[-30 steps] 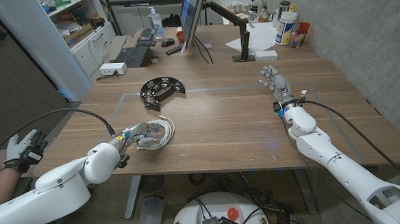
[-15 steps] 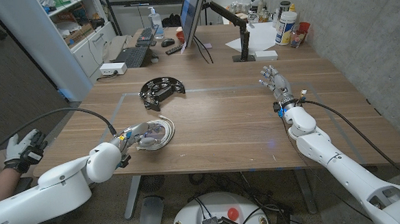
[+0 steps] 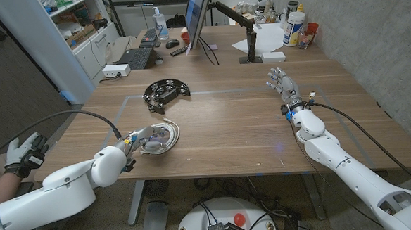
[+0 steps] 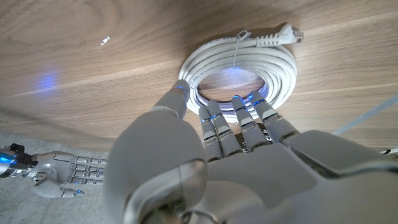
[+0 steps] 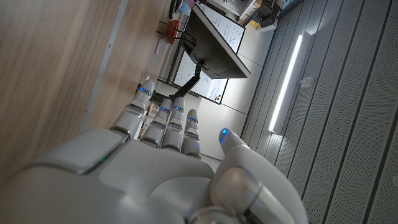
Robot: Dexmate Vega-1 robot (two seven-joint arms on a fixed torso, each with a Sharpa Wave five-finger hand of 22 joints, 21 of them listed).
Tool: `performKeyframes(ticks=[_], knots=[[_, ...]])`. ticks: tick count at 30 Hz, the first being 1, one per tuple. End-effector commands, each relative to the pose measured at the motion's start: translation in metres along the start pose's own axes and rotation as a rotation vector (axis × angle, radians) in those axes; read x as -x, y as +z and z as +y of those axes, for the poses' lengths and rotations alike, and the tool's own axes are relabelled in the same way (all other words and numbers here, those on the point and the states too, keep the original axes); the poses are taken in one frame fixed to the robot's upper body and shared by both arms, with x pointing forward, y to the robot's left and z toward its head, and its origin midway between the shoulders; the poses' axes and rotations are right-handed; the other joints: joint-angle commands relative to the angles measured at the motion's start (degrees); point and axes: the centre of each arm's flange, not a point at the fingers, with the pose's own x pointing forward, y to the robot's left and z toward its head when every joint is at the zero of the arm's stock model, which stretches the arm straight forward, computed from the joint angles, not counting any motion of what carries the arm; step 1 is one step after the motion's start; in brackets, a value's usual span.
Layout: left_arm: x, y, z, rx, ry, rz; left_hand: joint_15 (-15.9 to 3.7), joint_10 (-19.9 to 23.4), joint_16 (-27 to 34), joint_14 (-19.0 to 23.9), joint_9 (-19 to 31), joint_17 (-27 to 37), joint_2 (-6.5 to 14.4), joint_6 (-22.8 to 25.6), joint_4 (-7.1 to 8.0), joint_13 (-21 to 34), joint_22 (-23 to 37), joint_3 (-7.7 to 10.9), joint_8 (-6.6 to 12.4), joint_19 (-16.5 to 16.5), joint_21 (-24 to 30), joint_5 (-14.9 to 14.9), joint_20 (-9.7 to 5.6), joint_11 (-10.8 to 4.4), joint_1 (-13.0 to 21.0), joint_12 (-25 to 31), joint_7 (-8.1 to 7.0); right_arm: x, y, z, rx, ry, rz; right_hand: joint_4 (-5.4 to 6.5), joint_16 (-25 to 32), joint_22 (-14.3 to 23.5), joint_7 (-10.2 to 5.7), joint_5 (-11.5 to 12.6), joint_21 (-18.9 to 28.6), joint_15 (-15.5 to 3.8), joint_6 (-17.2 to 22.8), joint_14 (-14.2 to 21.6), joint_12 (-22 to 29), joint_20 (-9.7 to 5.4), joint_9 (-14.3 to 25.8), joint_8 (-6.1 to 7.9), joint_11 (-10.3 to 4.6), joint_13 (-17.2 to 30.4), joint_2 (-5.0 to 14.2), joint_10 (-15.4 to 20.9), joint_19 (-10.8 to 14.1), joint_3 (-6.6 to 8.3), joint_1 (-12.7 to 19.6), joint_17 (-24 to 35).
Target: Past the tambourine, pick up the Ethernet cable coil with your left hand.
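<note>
Head view: Ethernet cable coil (image 3: 161, 137), white, lies flat on the wooden table (image 3: 227, 128) near the front-left edge, tied in a round loop. Left hand (image 3: 145, 141) is over the coil's near side, fingers reaching onto it; grip not clear from here. Black tambourine (image 3: 165, 94) sits farther back on the table, well apart from the coil. Right hand (image 3: 281, 81) is on the table's right side, fingers apart, holding nothing. Back-right corner: white jar w/ blue label (image 3: 293, 28) and a red cup (image 3: 308, 33) beside it; contents can't be made out. Person's gloved hand (image 3: 23, 154) at the left edge, off the table.

L wrist view: left hand (image 4: 217, 155) w/ fingertips (image 4: 208, 115) down on the coil's (image 4: 249, 68) near strands, thumb at the loop's outer rim. Fingers extended, not wrapped round it: touching, not lifting. Plug end sticks out at the coil's far side.

R wrist view: right hand (image 5: 168, 155) released, fingers straight, nothing in it.
</note>
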Motion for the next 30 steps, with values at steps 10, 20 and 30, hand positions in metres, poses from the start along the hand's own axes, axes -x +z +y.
performKeyframes(ticks=[10, 20, 30], knots=[[-0.0007, 0.0039, -0.0047, -0.053, 0.001, 0.022, -5.5, 0.2, 0.3, 0.6, 0.1, 0.3, 0.0, 0.6, 0.04, 0.4, 0.3, -0.1, 0.56, 0.6, 0.4, 0.0, 0.01, -0.2, -0.3, 0.5, -0.12, -0.0001, 0.0002, 0.0, 0.002, 0.002, 0.0, -0.41, 0.3, 0.1, 0.04, 0.1, 0.0, -0.66, 0.1, -0.2, 0.4, -0.13, 0.0, 0.25, -0.19, 0.0, -0.07, 0.0, 0.2, 0.3, 0.5, 0.0], [-0.0032, 0.0049, -0.0079, -0.071, -0.004, 0.032, -5.5, 0.4, 0.2, 0.7, 0.1, 0.3, -0.1, 0.6, 0.05, 0.5, 0.3, -0.05, 0.68, 0.6, 0.5, 0.0, -0.03, -0.24, -0.3, 0.7, -0.15, -0.0002, 0.0004, -0.0003, 0.001, 0.004, -0.002, -0.44, 0.4, 0.1, 0.04, 0.1, 0.0, -0.67, 0.1, -0.2, 0.4, -0.14, 0.0, 0.24, -0.16, 0.0, -0.04, 0.0, 0.2, 0.3, 0.5, 0.0], [-0.0055, 0.0045, -0.0118, -0.064, -0.013, 0.03, -5.49, 0.3, 0.1, 0.7, 0.0, 0.4, 0.0, 0.6, 0.13, 0.6, 0.3, -0.02, 0.76, 0.6, 0.5, 0.0, 0.03, -0.2, -0.4, 0.7, -0.14, -0.0002, 0.0004, -0.0002, 0.001, 0.003, 0.0, -0.43, 0.4, 0.1, 0.05, 0.1, 0.0, -0.68, 0.1, -0.2, 0.4, -0.18, 0.0, 0.26, -0.12, 0.0, -0.05, 0.0, 0.2, 0.27, 0.5, 0.0]])
